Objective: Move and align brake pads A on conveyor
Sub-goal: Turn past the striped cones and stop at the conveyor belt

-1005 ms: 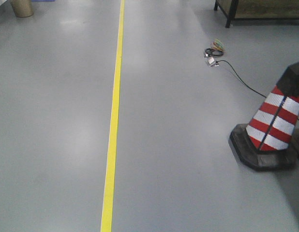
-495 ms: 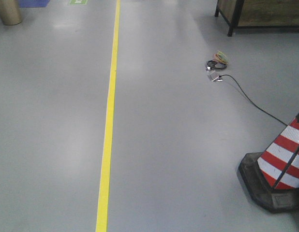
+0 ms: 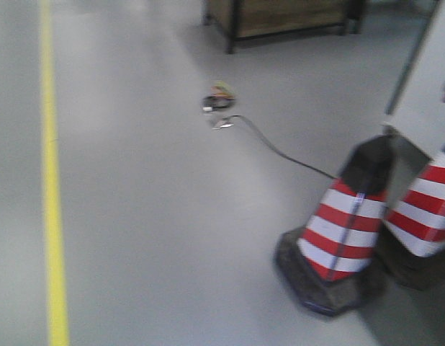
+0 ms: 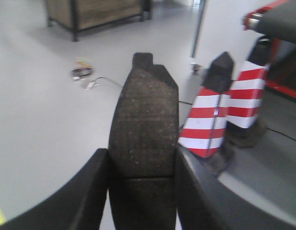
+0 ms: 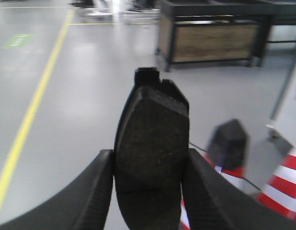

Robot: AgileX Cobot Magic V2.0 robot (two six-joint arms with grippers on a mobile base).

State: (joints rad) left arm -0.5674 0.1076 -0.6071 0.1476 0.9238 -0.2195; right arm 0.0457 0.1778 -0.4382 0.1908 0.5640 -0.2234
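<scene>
Both arms reach out level over the grey floor, above the red-and-white striped traffic cone [image 3: 336,234]. Since the earlier front view, that cone sits further left and a second cone has appeared beside it. The left gripper [image 4: 141,191] clamps a dark grey, grooved brake pad [image 4: 144,143] upright; the right gripper [image 5: 150,191] clamps another dark grey brake pad [image 5: 153,143] likewise.

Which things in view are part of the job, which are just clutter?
Job:
- brake pad clamped in left claw
- brake pad clamped in right claw

Clutter:
- two striped traffic cones
- floor cable and plug bundle
- yellow floor line
- wooden bench

The conveyor can be made out at the top right of the left wrist view.
</scene>
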